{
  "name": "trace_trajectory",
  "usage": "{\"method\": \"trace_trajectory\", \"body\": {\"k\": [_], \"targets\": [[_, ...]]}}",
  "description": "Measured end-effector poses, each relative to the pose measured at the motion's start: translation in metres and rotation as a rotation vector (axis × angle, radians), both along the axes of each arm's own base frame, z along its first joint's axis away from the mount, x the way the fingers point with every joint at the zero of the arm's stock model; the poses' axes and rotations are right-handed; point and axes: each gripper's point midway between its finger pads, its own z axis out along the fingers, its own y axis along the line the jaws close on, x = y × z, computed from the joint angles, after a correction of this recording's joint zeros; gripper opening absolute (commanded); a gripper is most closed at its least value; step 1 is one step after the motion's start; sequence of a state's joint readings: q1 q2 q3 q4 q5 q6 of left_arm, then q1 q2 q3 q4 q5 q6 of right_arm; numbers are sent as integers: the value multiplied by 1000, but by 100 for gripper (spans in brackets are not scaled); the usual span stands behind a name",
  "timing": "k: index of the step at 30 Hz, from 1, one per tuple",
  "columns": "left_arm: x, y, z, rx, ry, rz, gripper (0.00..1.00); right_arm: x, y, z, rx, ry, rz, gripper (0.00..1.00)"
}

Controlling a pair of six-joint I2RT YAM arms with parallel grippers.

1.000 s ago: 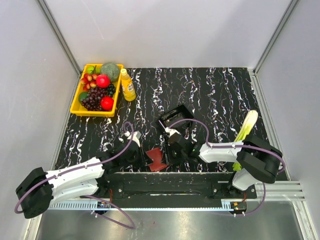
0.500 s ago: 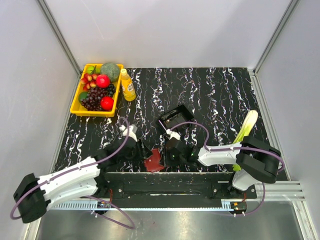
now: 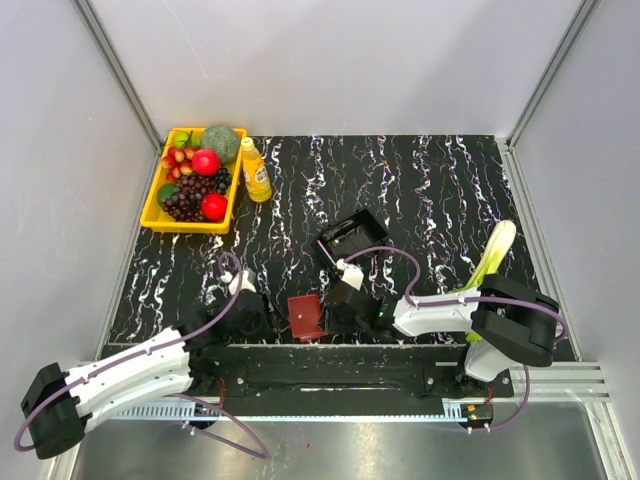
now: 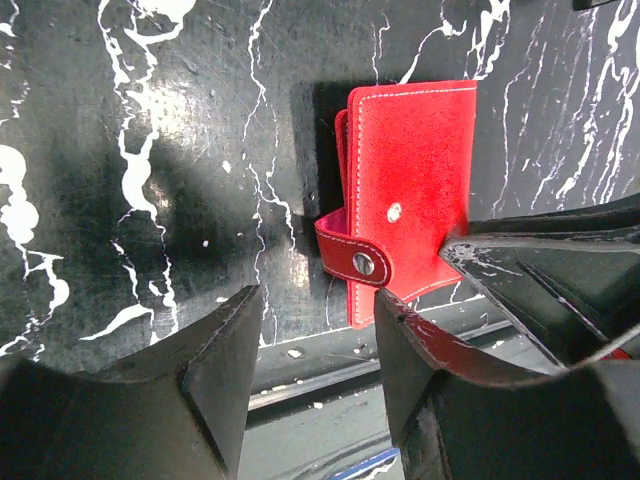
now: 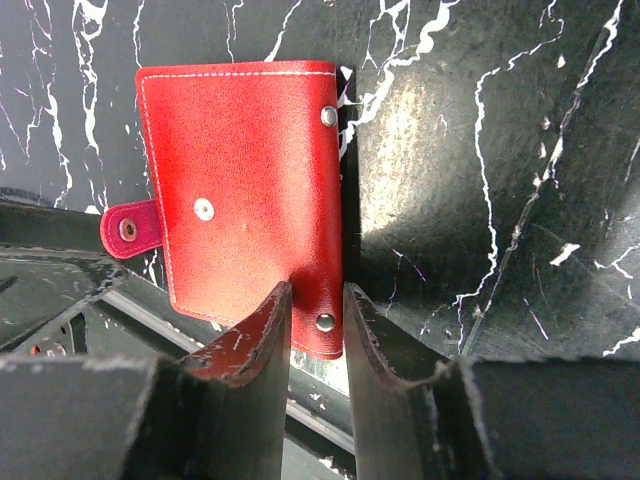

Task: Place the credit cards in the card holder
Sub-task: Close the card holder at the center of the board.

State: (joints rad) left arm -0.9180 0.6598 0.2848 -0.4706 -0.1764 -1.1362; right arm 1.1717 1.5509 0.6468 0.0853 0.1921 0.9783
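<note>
The card holder [image 3: 305, 317] is a dark red snap wallet, folded shut and lying near the table's front edge. In the left wrist view the card holder [image 4: 415, 185] lies ahead of my left gripper [image 4: 318, 305], which is open with nothing between its fingers. My left gripper [image 3: 268, 315] is just left of the wallet. In the right wrist view my right gripper [image 5: 316, 305] has its jaws close together. They straddle the riveted spine corner of the card holder [image 5: 240, 170]. My right gripper [image 3: 335, 312] sits at its right side. The credit cards are out of view.
A black box-like tray [image 3: 352, 235] stands just behind the right gripper. A yellow basket [image 3: 150, 212] of fruit and a yellow bottle [image 3: 255, 170] are at the back left. A green-white vegetable [image 3: 495, 255] lies at the right. The metal rail [image 3: 330, 362] runs along the front edge.
My left gripper has opened, let go of the card holder and drawn back to the left. The holder has gone from spread and tilted to folded flat. The right gripper's jaws have kept their spacing.
</note>
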Motion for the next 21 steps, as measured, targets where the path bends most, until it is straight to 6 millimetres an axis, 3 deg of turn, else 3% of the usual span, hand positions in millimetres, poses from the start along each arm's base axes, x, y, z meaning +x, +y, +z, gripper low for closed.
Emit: {"method": "trace_trajectory", "body": {"k": [5, 13, 21], "targets": [[3, -10, -5, -2, 7, -9, 53, 1, 0, 0, 0, -1, -9, 33], [14, -18, 5, -38, -50, -2, 54, 1, 1, 0, -13, -5, -2, 33], [20, -21, 12, -3, -53, -6, 36, 2, 3, 0, -21, -14, 9, 33]]}}
